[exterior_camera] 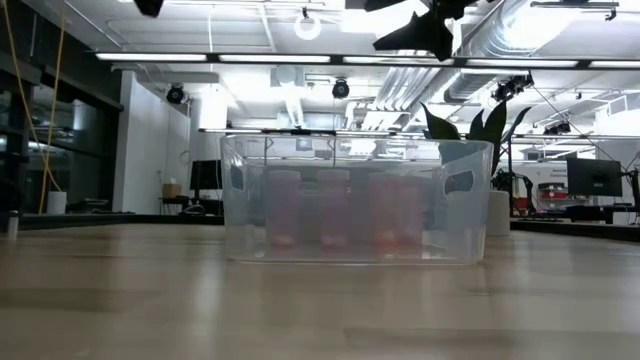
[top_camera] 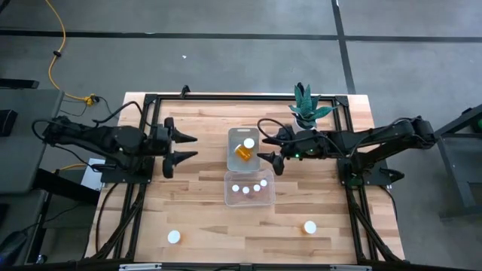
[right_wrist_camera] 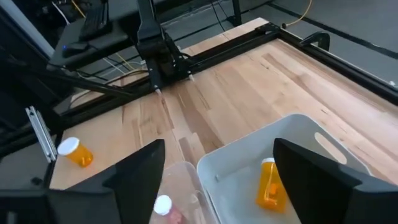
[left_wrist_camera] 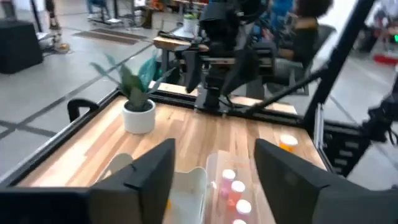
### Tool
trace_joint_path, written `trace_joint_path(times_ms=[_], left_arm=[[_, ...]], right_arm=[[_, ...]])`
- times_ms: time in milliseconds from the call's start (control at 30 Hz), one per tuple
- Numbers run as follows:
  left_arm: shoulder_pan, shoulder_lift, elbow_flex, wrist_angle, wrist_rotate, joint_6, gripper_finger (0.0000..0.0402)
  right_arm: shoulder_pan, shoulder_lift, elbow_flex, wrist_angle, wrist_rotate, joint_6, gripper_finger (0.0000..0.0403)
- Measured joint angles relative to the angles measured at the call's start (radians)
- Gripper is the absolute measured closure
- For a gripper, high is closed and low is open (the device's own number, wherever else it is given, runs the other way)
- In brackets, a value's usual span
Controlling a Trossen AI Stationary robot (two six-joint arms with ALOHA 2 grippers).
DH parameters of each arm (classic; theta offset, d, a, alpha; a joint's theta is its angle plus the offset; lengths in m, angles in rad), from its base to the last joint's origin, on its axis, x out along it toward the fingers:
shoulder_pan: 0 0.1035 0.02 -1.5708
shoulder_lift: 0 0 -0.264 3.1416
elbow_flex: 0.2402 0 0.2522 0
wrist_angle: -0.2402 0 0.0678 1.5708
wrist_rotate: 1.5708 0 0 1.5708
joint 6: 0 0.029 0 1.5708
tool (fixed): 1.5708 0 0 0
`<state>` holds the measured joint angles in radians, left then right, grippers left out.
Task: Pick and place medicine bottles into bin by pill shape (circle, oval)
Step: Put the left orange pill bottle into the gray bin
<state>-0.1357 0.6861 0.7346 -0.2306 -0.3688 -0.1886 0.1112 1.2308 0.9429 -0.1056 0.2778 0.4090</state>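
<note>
A white bin [top_camera: 242, 148] at the table's middle holds one orange bottle [top_camera: 244, 150] lying on its side and one standing upright; it also shows in the right wrist view [right_wrist_camera: 270, 183]. Just nearer, a clear bin [top_camera: 248, 188] holds several upright white-capped bottles [top_camera: 246, 190]. Two more bottles stand on the table, near left [top_camera: 174, 237] and near right [top_camera: 309, 226]. My right gripper [top_camera: 265, 147] is open and empty at the white bin's right edge. My left gripper [top_camera: 190, 147] is open and empty, left of the bins.
A potted plant [top_camera: 305, 107] in a white pot stands at the far side, behind my right arm. A black frame rail [top_camera: 248, 97] runs along the table's far edge. Bare wood lies left of the bins and along the near edge.
</note>
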Motion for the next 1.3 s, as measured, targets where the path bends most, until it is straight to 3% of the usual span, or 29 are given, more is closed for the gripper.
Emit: trace_joint_path(times_ms=[100, 267, 300, 433, 567, 800, 1000, 1300], left_arm=[[-0.028, 0.034, 0.068, -0.054, 0.003, 0.025, 0.0166], [-0.092, 0.074, 0.145, -0.164, 0.011, -0.011, 0.0154], [-0.110, 0.086, 0.155, -0.187, 0.016, -0.031, 0.0155], [-0.200, 0.151, 0.179, -0.278, 0.047, -0.152, 0.0155], [-0.329, 0.253, 0.190, -0.338, 0.100, -0.320, 0.0153], [-0.564, 0.469, 0.245, -0.378, 0.191, -0.557, 0.0153], [-0.650, 0.622, 0.360, -0.565, 0.237, -0.647, 0.0153], [-0.717, 0.744, 0.372, -0.545, 0.183, -0.745, 0.0135]], right_arm=[[-0.001, 0.000, 0.000, -0.006, 0.015, -0.022, 0.0166], [-0.036, 0.000, 0.000, -0.091, 0.022, -0.018, 0.0356], [-0.044, 0.000, 0.000, -0.113, 0.008, -0.017, 0.0378], [-0.066, -0.001, 0.000, -0.170, -0.046, 0.005, 0.0373], [-0.067, -0.002, 0.000, -0.172, -0.049, 0.000, 0.0398], [-0.072, -0.002, 0.000, -0.169, -0.050, 0.002, 0.0396], [-0.072, -0.002, 0.000, -0.170, -0.050, 0.002, 0.0399], [-0.072, -0.002, 0.000, -0.176, -0.050, 0.002, 0.0402]])
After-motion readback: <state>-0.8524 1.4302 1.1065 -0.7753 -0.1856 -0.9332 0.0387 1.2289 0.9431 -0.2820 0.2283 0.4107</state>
